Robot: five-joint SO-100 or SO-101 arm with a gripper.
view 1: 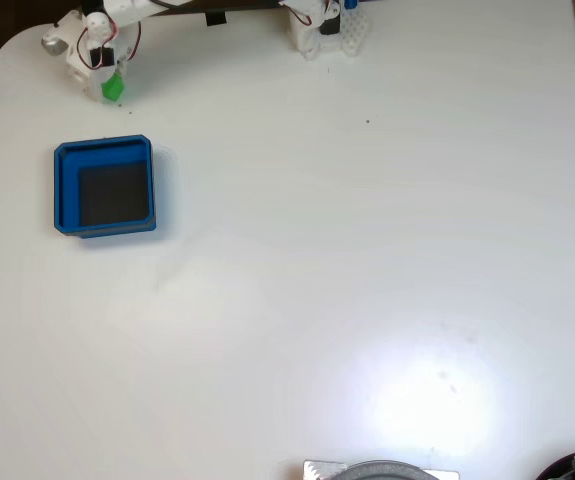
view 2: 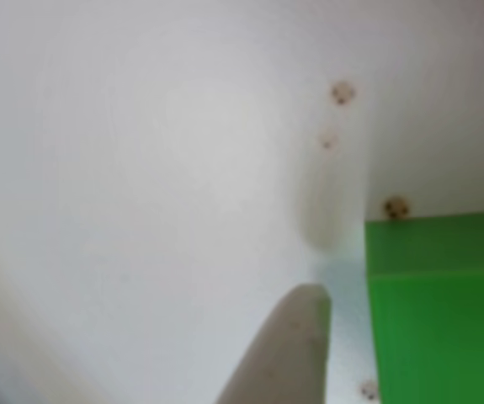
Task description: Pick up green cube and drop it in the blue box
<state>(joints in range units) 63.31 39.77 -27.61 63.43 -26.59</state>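
The green cube (view 1: 113, 88) sits on the white table near the far left corner in the fixed view, right at the tip of my gripper (view 1: 110, 78). Up close in the other view, the green cube (view 2: 439, 311) takes up the lower right. One pale finger (view 2: 292, 353) rises from the bottom edge just to its left, with a narrow strip of table showing between them. The second finger is out of frame. The blue box (view 1: 104, 150), square with a dark floor, lies a short way nearer the camera than the cube and holds nothing.
The arm's white base (view 1: 322, 28) stands at the far edge, centre. The rounded far-left table corner (view 1: 7, 50) is close to the gripper. A grey object (view 1: 382, 470) pokes in at the near edge. Wide bare tabletop spreads to the right.
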